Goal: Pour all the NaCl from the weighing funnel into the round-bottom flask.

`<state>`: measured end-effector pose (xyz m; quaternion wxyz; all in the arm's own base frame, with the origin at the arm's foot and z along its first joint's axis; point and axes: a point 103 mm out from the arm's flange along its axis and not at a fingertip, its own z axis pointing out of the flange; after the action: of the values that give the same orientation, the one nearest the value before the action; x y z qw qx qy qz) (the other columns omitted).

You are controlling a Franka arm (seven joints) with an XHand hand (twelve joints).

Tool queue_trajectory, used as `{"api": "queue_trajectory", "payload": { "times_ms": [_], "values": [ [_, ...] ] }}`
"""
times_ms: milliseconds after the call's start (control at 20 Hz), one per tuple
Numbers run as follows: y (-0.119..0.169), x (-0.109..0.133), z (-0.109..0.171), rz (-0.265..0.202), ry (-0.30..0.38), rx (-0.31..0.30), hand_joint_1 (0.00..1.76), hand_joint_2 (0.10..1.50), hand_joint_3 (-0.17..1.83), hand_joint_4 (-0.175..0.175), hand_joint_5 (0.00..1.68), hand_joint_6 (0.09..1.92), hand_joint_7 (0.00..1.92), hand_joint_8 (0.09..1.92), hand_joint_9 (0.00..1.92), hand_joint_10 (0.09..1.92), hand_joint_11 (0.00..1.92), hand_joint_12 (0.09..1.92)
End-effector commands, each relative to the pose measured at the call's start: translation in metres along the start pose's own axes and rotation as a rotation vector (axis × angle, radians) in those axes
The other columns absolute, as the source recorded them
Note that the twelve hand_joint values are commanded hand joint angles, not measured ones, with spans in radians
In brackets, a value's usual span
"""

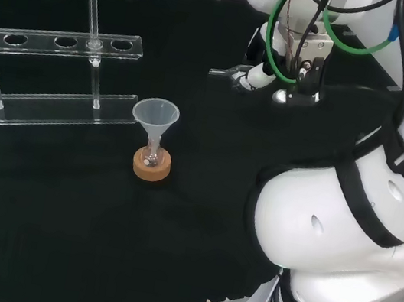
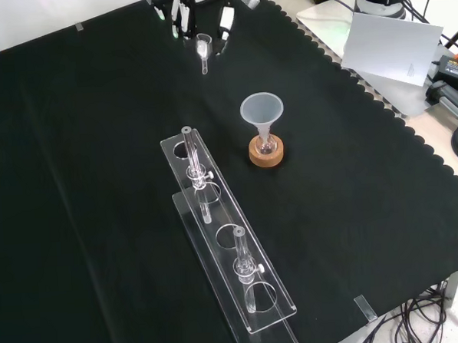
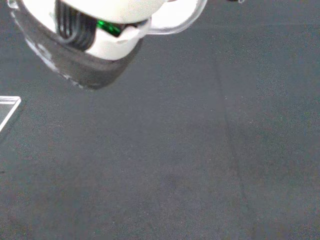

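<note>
Weighing funnel [image 2: 203, 51] is held up off the cloth at the top centre of the front view, in the hand [image 2: 197, 8], whose fingers hang down on either side of it; whether they are curled, I cannot tell. Flask [image 2: 267, 145] sits on a cork ring [image 2: 266, 153] mid-frame with a funnel [image 2: 261, 108] in its neck. Clear rack [image 2: 229, 248] fills the lower centre.
</note>
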<state>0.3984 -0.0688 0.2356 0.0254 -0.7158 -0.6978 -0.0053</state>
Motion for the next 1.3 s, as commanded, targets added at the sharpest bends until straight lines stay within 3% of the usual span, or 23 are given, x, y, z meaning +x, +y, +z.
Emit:
{"api": "queue_trajectory", "payload": {
  "times_ms": [50, 300, 1050, 1300],
  "values": [
    [-0.011, 0.026, 0.0, -0.079, -0.014, 0.019, 1.12, 0.78, 0.34, 0.175, 1.4, 0.3, 1.6, 0.09, 1.08, 0.19, 0.06, 1.59],
    [-0.018, 0.042, -0.001, -0.132, -0.012, 0.024, 1.12, 0.78, 0.34, 0.175, 1.4, 0.3, 1.6, 0.09, 1.08, 0.19, 0.06, 1.6],
    [-0.03, 0.047, -0.011, -0.261, -0.014, 0.033, 1.12, 0.78, 0.34, 0.175, 1.4, 0.31, 1.6, 0.09, 1.08, 0.19, 0.06, 1.6],
    [-0.034, 0.06, -0.008, -0.293, -0.023, 0.041, 1.12, 0.78, 0.33, 0.175, 1.4, 0.31, 1.6, 0.09, 1.08, 0.19, 0.06, 1.6]
  ]
}}
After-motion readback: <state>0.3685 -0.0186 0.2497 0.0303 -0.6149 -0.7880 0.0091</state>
